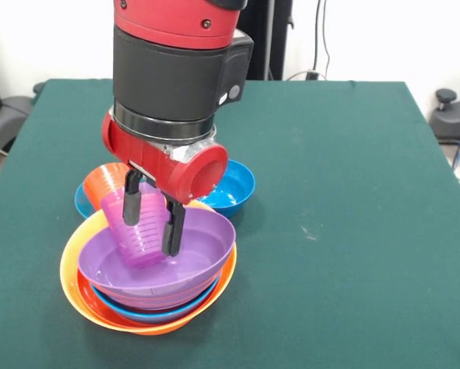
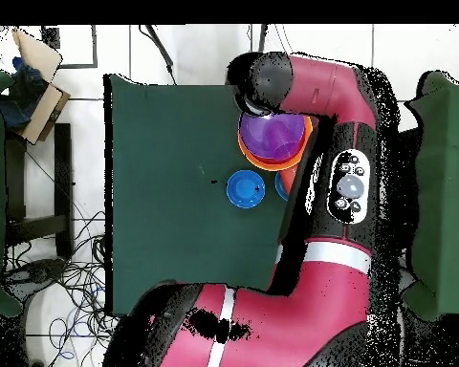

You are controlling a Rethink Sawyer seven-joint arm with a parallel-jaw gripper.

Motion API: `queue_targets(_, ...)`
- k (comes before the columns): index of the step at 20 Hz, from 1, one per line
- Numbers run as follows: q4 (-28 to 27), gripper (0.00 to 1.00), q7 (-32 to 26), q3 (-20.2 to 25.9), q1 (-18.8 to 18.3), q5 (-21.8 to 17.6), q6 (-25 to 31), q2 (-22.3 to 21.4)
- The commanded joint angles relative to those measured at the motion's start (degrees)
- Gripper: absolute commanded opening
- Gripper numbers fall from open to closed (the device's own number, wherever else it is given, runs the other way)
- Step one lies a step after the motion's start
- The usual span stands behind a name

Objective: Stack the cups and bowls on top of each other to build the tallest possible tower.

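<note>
Since the purple cup (image 1: 143, 231) is loose between the open jaws of the gripper (image 1: 148, 227) right over the middle of the purple bowl (image 1: 203, 250), the whole next move can be judged to hang on one thing: the cup is directly under the wrist, its base touching or just above the bowl floor (hard to tell which), and its long axis is tipped a bit, rim toward about 11 o'clock in the front view. So it'd probably be better straightened now that it's been let go, or it could be left lying on its side.

Nearest in the front view, the tower (image 1: 149, 307) is found: the big yellow-orange bowl (image 1: 70, 265) as the outer shell, a red-orange bowl (image 1: 227, 278) nested in it, a light blue bowl (image 1: 165, 314) inside that, and the purple one on top, holding only the cup.

Further back, toward 11 o'clock from the stack, an orange-red cup or small bowl (image 1: 107, 181) is seen sitting in a blue bowl (image 1: 81, 201), partly hidden behind the gripper, so it can't be sorted out exactly. At about 1 o'clock, a small blue bowl (image 1: 234, 188) is parked on the green bench (image 1: 345, 231), empty as far as can be seen.

In the overhead view only a small part of the stack is covered by the arm.
</note>
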Motion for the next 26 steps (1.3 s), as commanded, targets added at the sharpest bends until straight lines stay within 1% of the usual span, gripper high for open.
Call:
queue_targets(1,2.96,1.00,-10.62,4.28,0.98,-2.83,3.72,-0.72)
queue_targets(4,2.19,1.00,-12.28,6.08,0.42,-2.71,1.58,0.91)
queue_targets(6,2.08,1.00,-14.39,7.84,-0.36,-3.03,-1.76,2.29)
queue_targets(7,1.87,1.00,-16.16,9.52,-1.21,-2.91,-3.82,3.46)
queue_targets(9,1.74,1.00,-18.43,11.36,-2.09,-3.14,-5.58,4.57)
queue_targets(12,2.38,1.00,-20.94,13.08,-3.03,-3.99,-7.12,5.08)
queue_targets(15,4.24,1.00,-24.95,15.73,-4.61,-4.42,-8.04,5.27)
queue_targets(18,5.84,1.00,-26.18,16.69,-5.43,-4.94,-8.54,4.82)
queue_targets(20,6.15,1.00,-25.36,15.92,-5.05,-5.31,-7.90,4.31)
queue_targets(22,5.14,1.00,-24.82,15.08,-4.42,-5.26,-5.65,4.03)
queue_targets(25,2.39,1.00,-25.12,14.06,-3.50,-5.13,0.10,3.39)
queue_targets(26,1.94,1.00,-25.25,13.87,-3.38,-5.11,1.02,3.23)
